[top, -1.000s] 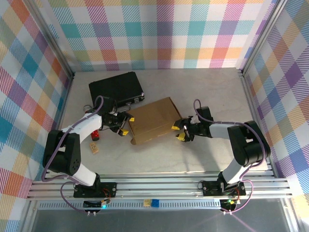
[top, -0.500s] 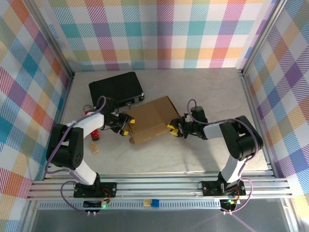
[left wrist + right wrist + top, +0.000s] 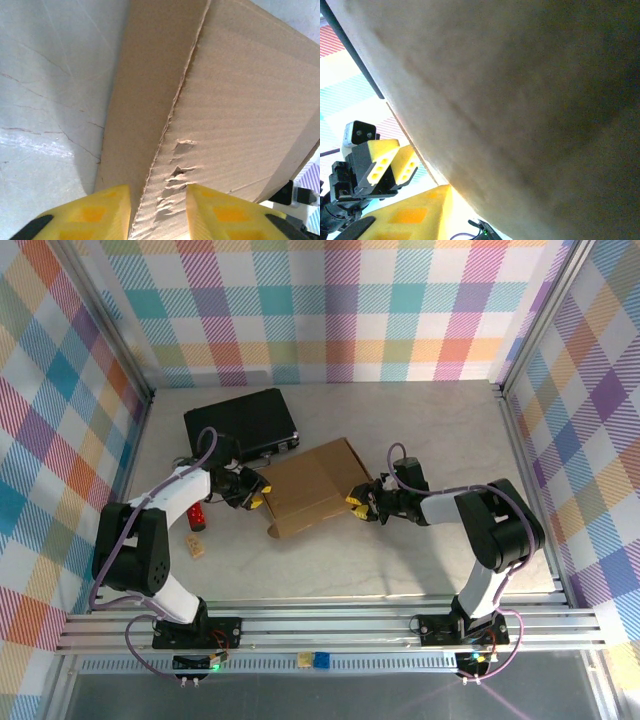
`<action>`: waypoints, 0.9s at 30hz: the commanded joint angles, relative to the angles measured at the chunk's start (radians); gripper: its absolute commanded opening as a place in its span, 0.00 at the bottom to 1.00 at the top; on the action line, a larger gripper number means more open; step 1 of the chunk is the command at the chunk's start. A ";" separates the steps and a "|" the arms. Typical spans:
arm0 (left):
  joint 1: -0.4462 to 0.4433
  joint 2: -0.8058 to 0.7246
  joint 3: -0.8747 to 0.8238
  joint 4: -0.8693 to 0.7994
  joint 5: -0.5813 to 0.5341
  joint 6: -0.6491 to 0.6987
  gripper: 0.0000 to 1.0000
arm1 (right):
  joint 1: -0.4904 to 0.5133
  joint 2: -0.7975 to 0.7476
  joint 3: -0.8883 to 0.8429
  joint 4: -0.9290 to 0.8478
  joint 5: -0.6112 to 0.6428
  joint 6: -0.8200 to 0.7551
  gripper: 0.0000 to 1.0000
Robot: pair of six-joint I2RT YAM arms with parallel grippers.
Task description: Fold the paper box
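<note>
Top external: flat brown corrugated cardboard box (image 3: 315,488) lies mid-frame, with bare table (image 3: 420,570) below and to the right.
The left pincer is closing on its left edge; right pincer (image 3: 358,503) meets the right edge, grip unclear; black rectangular case (image 3: 240,422) near, upper left.

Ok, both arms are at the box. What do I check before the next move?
1. Left fingers at the box's left edge: ok, they straddle a cardboard edge.
2. Left grip tight: cannot tell; the cardboard between them is dented.
3. Right fingers at the box's right edge: ok.
4. Right grip tight: cannot tell; one finger shows beside the cardboard.
5. Box apart from the case: cannot tell; they lie close at the box's far left corner.
</note>
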 commanded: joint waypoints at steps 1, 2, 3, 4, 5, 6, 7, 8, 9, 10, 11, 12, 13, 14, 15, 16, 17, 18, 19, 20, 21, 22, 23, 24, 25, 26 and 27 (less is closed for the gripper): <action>0.007 -0.001 -0.003 -0.059 -0.011 0.040 0.31 | 0.006 -0.006 0.022 -0.060 0.012 -0.021 0.34; 0.006 -0.003 -0.005 -0.069 -0.024 0.048 0.31 | 0.005 -0.005 0.026 -0.064 0.009 -0.023 0.34; 0.005 -0.002 -0.003 -0.079 -0.031 0.056 0.31 | 0.005 -0.003 0.029 -0.067 0.008 -0.024 0.34; 0.005 0.003 -0.001 -0.087 -0.035 0.063 0.30 | 0.005 -0.002 0.032 -0.071 0.008 -0.025 0.34; 0.003 0.009 0.002 -0.103 -0.041 0.072 0.30 | 0.006 -0.002 0.033 -0.074 0.009 -0.026 0.34; 0.002 0.013 0.005 -0.116 -0.050 0.081 0.29 | 0.005 -0.002 0.033 -0.075 0.008 -0.025 0.34; 0.001 0.014 0.005 -0.123 -0.057 0.088 0.29 | 0.005 -0.001 0.034 -0.076 0.009 -0.026 0.34; -0.001 0.013 0.003 -0.125 -0.064 0.093 0.29 | 0.005 0.002 0.035 -0.076 0.008 -0.025 0.34; -0.002 0.011 0.001 -0.126 -0.070 0.095 0.28 | 0.005 0.001 0.037 -0.075 0.007 -0.025 0.34; -0.003 0.012 -0.002 -0.126 -0.074 0.099 0.28 | 0.005 0.003 0.038 -0.076 0.007 -0.024 0.34; -0.006 0.014 -0.006 -0.123 -0.074 0.099 0.27 | 0.005 0.003 0.038 -0.078 0.007 -0.025 0.34; -0.007 0.016 -0.007 -0.120 -0.074 0.098 0.26 | 0.006 0.003 0.038 -0.079 0.007 -0.025 0.34; -0.010 0.020 -0.009 -0.115 -0.076 0.098 0.26 | 0.005 0.003 0.038 -0.078 0.005 -0.025 0.34; -0.013 0.024 -0.008 -0.112 -0.077 0.099 0.26 | 0.005 0.003 0.038 -0.078 0.004 -0.025 0.34; -0.016 0.027 -0.007 -0.109 -0.076 0.098 0.26 | 0.005 0.004 0.039 -0.078 0.004 -0.025 0.34; -0.019 0.031 -0.006 -0.107 -0.077 0.099 0.26 | 0.005 0.005 0.038 -0.078 0.004 -0.025 0.34; -0.024 0.036 -0.002 -0.107 -0.077 0.099 0.26 | 0.005 0.004 0.039 -0.079 0.003 -0.026 0.33; -0.028 0.038 0.002 -0.110 -0.080 0.099 0.27 | 0.005 0.003 0.039 -0.082 0.004 -0.026 0.33; -0.032 0.043 0.004 -0.110 -0.083 0.101 0.27 | 0.005 0.003 0.038 -0.082 0.004 -0.025 0.33; -0.037 0.049 0.009 -0.114 -0.087 0.103 0.27 | 0.005 0.003 0.039 -0.083 0.003 -0.026 0.33; -0.042 0.054 0.012 -0.120 -0.093 0.109 0.27 | 0.005 0.003 0.040 -0.083 0.003 -0.025 0.33; -0.048 0.062 0.016 -0.130 -0.103 0.116 0.27 | 0.005 0.002 0.039 -0.083 0.004 -0.026 0.33; -0.053 0.067 0.018 -0.138 -0.114 0.122 0.26 | 0.005 0.001 0.038 -0.083 0.004 -0.025 0.33; -0.056 0.069 0.017 -0.145 -0.126 0.125 0.25 | 0.005 0.001 0.039 -0.083 0.005 -0.024 0.33; -0.060 0.068 0.014 -0.153 -0.145 0.130 0.24 | 0.005 0.002 0.041 -0.082 0.004 -0.025 0.33; -0.063 0.067 0.009 -0.158 -0.161 0.134 0.20 | 0.005 0.001 0.042 -0.082 0.004 -0.024 0.33; -0.064 0.064 0.003 -0.158 -0.169 0.135 0.19 | 0.005 0.001 0.043 -0.085 0.004 -0.025 0.33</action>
